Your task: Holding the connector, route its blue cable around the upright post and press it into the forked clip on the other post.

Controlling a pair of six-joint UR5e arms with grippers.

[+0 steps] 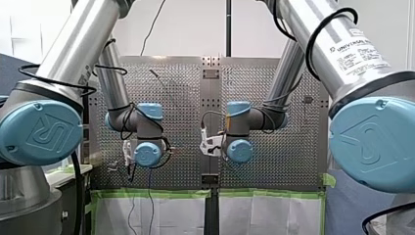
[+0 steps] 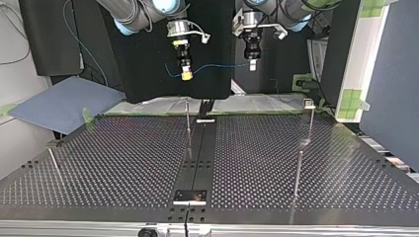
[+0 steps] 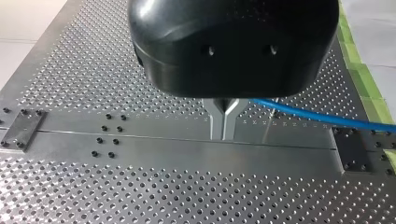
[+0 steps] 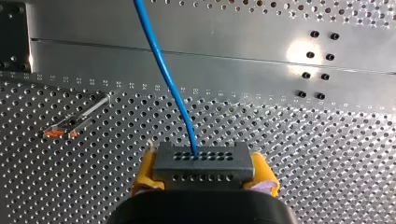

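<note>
In the right wrist view my right gripper (image 4: 203, 173) is shut on a grey connector (image 4: 203, 161) with rows of holes, its yellow pads (image 4: 145, 172) on either side. The blue cable (image 4: 163, 70) leaves the connector's face and runs ahead over the table. In the top view it hangs in the air between my right gripper (image 2: 186, 74) and my left gripper (image 2: 252, 64). My left gripper (image 3: 225, 133) has its metal fingers shut, and the cable (image 3: 317, 116) leads off sideways from them. A thin upright post (image 2: 188, 126) stands mid-table; another post (image 2: 311, 123) carries a small head (image 2: 308, 102).
Both grippers hover high above the perforated table (image 2: 123, 163). Two more thin posts (image 2: 298, 173) (image 2: 54, 163) stand nearer the top view's camera. A dark centre strip (image 2: 200, 148) with bolted plates runs across the table. Green tape edges the far side.
</note>
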